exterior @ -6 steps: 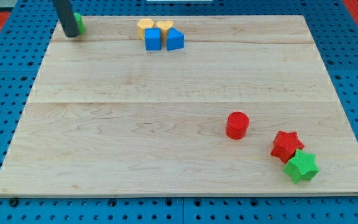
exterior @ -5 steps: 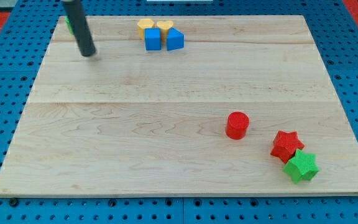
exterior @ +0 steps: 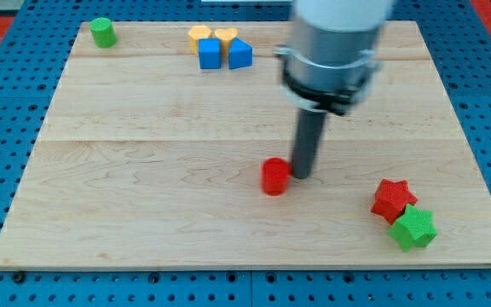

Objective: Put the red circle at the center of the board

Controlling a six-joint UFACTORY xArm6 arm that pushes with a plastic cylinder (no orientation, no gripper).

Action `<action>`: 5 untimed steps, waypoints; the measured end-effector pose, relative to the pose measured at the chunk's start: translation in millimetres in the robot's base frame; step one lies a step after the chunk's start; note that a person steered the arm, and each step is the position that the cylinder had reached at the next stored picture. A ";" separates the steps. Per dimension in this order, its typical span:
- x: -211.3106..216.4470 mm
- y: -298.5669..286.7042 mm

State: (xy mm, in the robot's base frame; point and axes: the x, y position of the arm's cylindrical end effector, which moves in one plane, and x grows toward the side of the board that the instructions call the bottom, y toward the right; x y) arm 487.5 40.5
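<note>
The red circle stands on the wooden board, a little right of and below the board's middle. My tip rests on the board right against the circle's right side. The rod rises from it to the arm's grey body at the view's top. Nothing hides the circle.
A red star and a green star touch each other at the lower right. Two yellow blocks and two blue blocks cluster at the top, left of the arm. A green cylinder stands at the top left corner.
My tip has moved from the top left corner, beside the green cylinder, across the board to the red circle's right side. The red circle has slid to the left.
</note>
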 end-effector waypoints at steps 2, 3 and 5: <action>13.0 24.0; 69.2 -15.2; -19.5 -71.1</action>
